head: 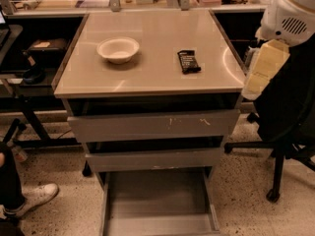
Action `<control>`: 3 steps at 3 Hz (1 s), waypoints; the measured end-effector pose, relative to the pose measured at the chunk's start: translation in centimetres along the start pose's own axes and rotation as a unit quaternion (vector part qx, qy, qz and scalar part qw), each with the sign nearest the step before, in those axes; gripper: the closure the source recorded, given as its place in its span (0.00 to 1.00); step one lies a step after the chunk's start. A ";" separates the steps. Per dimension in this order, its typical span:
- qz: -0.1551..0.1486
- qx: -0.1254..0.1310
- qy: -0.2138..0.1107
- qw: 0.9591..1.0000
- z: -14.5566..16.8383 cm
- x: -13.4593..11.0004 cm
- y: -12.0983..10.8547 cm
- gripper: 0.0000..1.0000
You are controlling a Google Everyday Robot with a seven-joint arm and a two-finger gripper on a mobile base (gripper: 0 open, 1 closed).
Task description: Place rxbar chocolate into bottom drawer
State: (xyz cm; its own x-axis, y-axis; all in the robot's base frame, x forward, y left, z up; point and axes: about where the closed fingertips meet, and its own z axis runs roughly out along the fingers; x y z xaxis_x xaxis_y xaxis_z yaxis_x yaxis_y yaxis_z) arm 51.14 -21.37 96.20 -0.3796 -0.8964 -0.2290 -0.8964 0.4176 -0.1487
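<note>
The bottom drawer (160, 200) is standing pulled out at the foot of the cabinet, nearest to me, showing its flat grey floor and low side walls. Nothing is lying in the part I am seeing. A white shoe (37, 195) is resting on the speckled floor to its left. Above the bottom drawer, the middle drawer (152, 159) and the top drawer (152, 124) are showing their grey fronts, each with a dark gap over it.

On the table (147, 77), the bar (189, 61) is lying flat right of centre, well apart from the bowl (118, 49), which is sitting left of centre. Neither is touching anything else.

My tool (263, 70) is hanging off the right edge of the table, beside it and not over it, in front of a black chair (285, 107). I can't make out whether the tool is spread or closed. It is touching neither the bar nor the drawers.
</note>
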 end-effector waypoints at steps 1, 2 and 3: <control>-0.015 -0.012 -0.006 1.000 0.2 -1.4 -0.8 0.00; -0.015 -0.003 -0.012 1.000 0.1 -1.8 -1.2 0.00; -0.010 0.009 -0.020 1.000 1.1 -3.0 -1.8 0.00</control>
State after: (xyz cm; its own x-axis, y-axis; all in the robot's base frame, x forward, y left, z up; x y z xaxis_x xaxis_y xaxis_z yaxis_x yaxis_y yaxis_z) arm 54.17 -19.26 96.06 -0.3515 -0.8980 -0.2649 -0.8991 0.4026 -0.1717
